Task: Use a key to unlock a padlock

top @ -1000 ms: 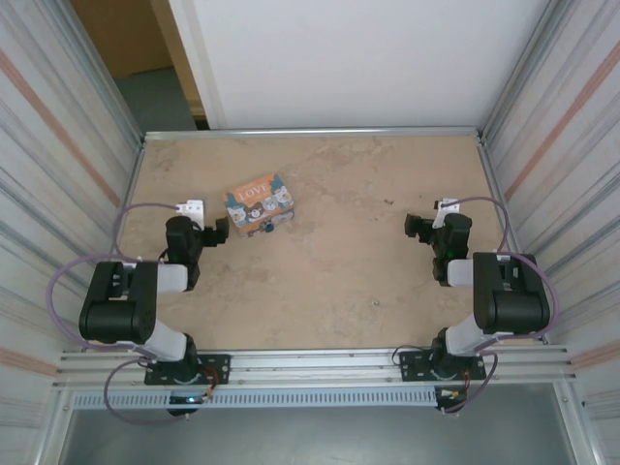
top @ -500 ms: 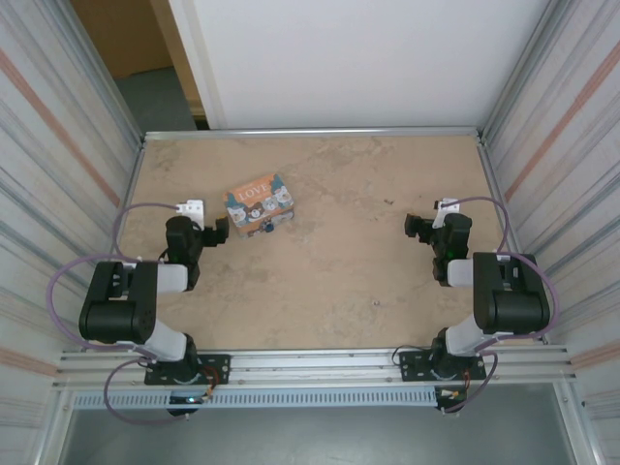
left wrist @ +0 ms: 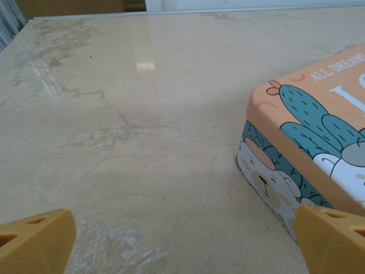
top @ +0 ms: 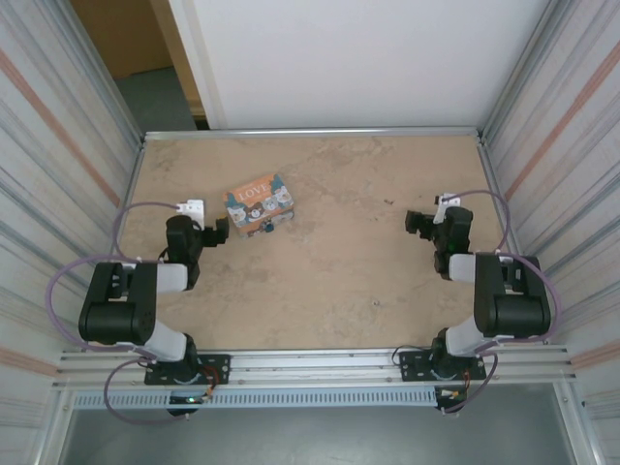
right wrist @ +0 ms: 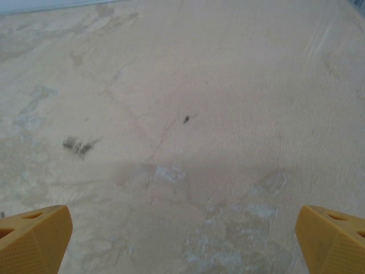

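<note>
While both arms hover low over the surface (top: 339,281) holding nothing, the task looks to be at its opening reach. The left end effector (top: 221,231) is spread wide, with the cartoon box (top: 260,201) just ahead to its right. The padlock (top: 269,229) lies at that box's near edge, a little beyond the fingers. The right end effector (top: 418,224), equally spread, faces bare surface, well apart from the lock. The next move, I judge, calls for steadying the padlock and finding a key.
</note>
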Tool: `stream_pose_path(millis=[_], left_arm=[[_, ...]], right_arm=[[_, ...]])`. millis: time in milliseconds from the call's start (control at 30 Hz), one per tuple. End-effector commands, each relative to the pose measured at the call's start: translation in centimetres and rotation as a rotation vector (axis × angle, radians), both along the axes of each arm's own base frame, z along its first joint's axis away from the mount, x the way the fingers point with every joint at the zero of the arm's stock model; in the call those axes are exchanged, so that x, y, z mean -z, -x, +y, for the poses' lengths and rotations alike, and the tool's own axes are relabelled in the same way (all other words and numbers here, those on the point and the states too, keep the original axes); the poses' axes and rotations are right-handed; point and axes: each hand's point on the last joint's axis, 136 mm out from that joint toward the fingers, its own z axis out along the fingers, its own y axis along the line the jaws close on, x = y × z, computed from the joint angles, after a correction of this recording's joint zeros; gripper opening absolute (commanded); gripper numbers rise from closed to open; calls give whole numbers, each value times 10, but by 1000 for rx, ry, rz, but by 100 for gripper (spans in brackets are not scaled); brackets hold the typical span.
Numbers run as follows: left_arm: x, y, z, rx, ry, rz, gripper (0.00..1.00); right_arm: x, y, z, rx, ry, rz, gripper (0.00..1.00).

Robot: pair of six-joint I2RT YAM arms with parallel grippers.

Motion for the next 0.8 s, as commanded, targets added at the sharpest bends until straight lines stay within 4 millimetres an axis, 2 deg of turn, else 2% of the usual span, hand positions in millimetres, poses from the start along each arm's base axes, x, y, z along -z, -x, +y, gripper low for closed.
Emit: stream_pose_path(millis=[0,167,367,533,767], left_arm=[[-27,-5,-1,-1,-39,-23,99],[-52,4,-2,-9,-40,-46,99],[-86,16,-8,-38,118,-39,99],[-92,24,-7,-120,266,67,99],[-90,34,-20,-162,497,151,99]], right_arm=[[-24,-1,-3,12,-38,0,100],[-48,9,-6,27,-124,-15,100],[-69,24,11,-1,-253,46,100],[-82,34,29,-38,-382,104,100],[-80,40,62,-118,-489,233,100]])
